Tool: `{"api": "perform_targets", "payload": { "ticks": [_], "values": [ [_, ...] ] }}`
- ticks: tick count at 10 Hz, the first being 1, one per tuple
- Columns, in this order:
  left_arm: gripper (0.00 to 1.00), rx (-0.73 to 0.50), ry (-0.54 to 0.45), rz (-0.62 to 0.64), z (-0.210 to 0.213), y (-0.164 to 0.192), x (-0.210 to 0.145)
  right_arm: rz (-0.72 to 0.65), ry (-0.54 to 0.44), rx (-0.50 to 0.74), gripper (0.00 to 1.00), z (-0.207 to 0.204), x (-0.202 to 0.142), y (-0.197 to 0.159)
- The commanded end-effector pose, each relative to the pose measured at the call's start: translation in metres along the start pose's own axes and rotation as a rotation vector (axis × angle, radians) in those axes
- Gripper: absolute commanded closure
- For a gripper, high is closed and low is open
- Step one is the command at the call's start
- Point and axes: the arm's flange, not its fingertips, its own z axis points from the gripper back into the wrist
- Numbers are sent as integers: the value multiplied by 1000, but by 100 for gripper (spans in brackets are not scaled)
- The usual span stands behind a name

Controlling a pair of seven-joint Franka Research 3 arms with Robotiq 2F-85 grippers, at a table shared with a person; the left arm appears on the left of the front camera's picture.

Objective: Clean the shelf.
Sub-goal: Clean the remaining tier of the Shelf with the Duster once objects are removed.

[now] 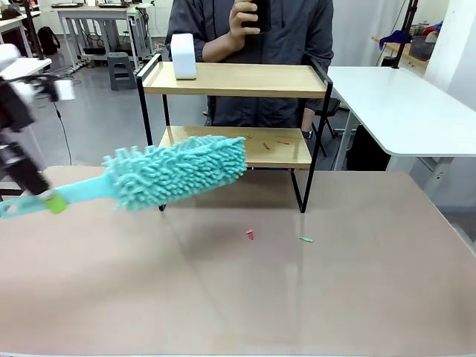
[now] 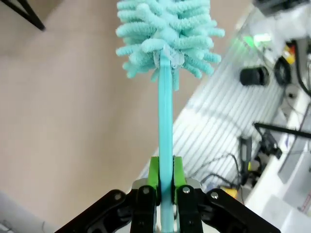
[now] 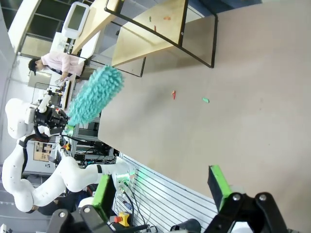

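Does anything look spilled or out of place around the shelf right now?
Yes: a red scrap and a green scrap lie loose on the table before the shelf, and small bits litter its lower board.

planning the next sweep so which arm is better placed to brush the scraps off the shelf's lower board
Probably left. The left gripper has its jaws shut on the teal duster, whose head hangs near the shelf, by the lower board where scraps lie. The right gripper is open, empty, farther off.

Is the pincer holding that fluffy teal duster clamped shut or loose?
Shut: the left pincer's green pads press both sides of the duster's thin handle.
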Motion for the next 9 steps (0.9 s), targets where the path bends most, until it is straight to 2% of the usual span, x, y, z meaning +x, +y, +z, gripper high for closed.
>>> {"api": "perform_targets", "payload": {
  "ticks": [1,5,8,9],
  "values": [
    [87,78,-74,82,-7,2,34,23,-12,26,0,0,2,1],
    [87,173,-98,286,-29,13,78,23,-12,26,0,0,2,1],
    [87,210,-112,372,-43,24,114,23,-12,26,0,0,2,1],
    [87,223,-89,398,-47,28,126,23,-12,26,0,0,2,1]
  ]
}}
